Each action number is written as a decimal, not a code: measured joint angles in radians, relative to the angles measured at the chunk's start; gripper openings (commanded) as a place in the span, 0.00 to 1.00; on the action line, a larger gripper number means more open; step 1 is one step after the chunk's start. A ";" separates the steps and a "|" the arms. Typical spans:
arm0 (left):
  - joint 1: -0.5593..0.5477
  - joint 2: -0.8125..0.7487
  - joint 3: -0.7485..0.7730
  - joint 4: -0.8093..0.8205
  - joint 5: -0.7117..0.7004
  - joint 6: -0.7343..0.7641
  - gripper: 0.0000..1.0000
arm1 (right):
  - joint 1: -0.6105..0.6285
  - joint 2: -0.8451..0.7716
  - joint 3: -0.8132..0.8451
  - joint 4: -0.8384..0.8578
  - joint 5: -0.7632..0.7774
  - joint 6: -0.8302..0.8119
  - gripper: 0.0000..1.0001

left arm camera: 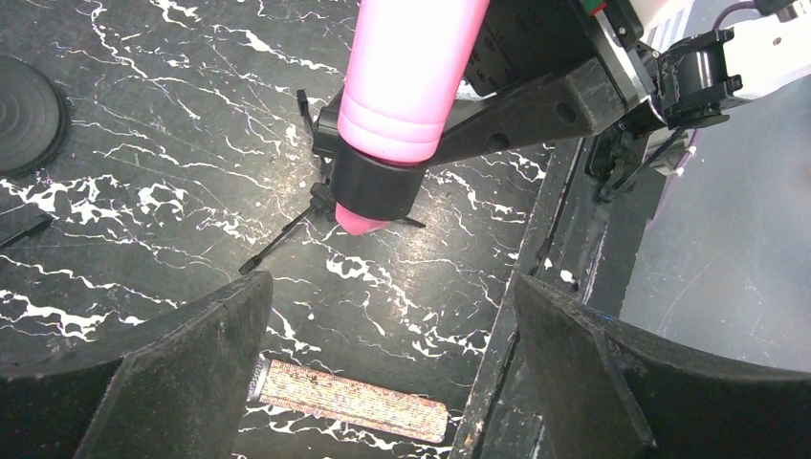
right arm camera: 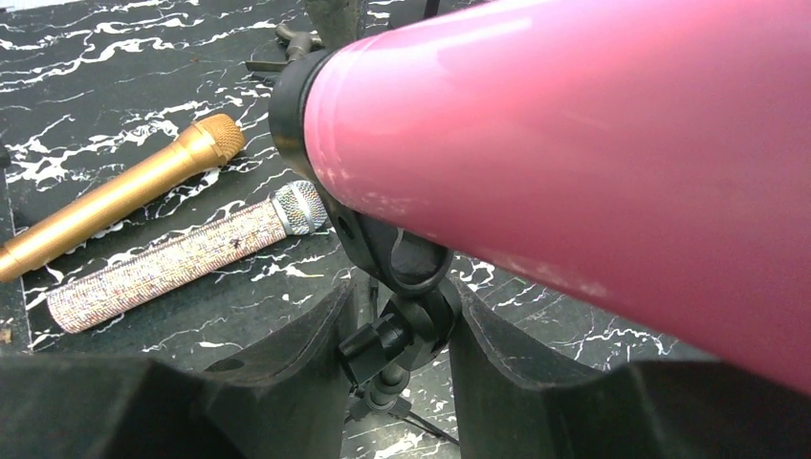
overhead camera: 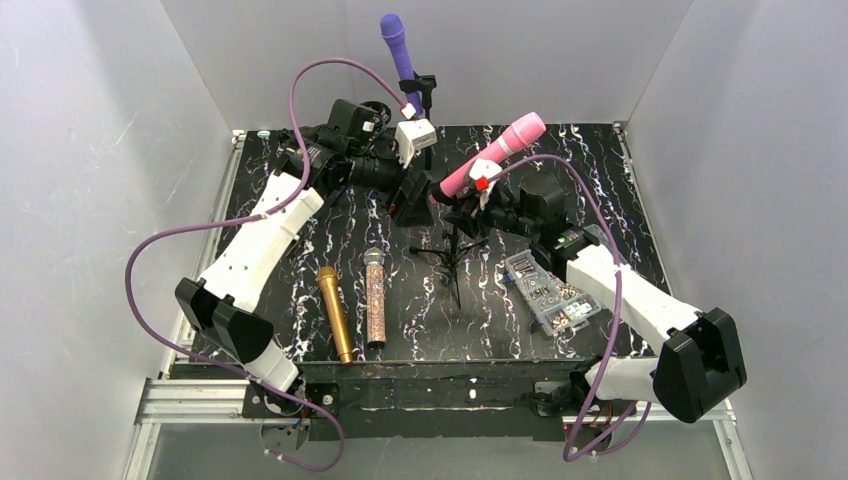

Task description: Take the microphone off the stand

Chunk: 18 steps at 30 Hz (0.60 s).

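Observation:
A pink microphone (overhead camera: 495,152) sits tilted in the clip of a small black tripod stand (overhead camera: 452,255) at the table's middle. It also shows in the left wrist view (left arm camera: 411,76) and the right wrist view (right arm camera: 593,143). My right gripper (overhead camera: 470,205) is shut on the stand's swivel joint (right arm camera: 406,330), just under the clip; its gripper point in its own view is (right arm camera: 406,306). My left gripper (overhead camera: 412,195) is open and empty, its jaws wide apart (left arm camera: 392,292), just short of the microphone's lower end in the clip ring (left arm camera: 376,186).
A purple microphone (overhead camera: 398,45) stands in a second stand at the back, its round base (left arm camera: 24,110) on the mat. A gold microphone (overhead camera: 335,312) and a glitter microphone (overhead camera: 374,298) lie front left. A clear parts box (overhead camera: 555,293) lies by the right arm.

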<state>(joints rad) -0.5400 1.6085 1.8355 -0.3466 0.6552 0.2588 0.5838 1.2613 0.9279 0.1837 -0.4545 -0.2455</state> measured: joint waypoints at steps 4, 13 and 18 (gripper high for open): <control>0.000 0.000 0.000 0.000 -0.002 0.005 0.98 | -0.003 -0.008 -0.023 0.006 0.003 0.031 0.58; -0.001 0.012 0.017 -0.003 -0.002 0.010 0.98 | -0.013 -0.012 -0.089 -0.002 -0.006 0.090 0.70; -0.003 0.025 0.042 -0.003 -0.006 0.011 0.98 | -0.013 -0.028 -0.093 -0.026 -0.010 0.093 0.71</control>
<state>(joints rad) -0.5434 1.6337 1.8771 -0.3496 0.6495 0.2695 0.5705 1.2335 0.8349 0.1577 -0.4648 -0.1520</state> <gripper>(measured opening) 0.981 0.700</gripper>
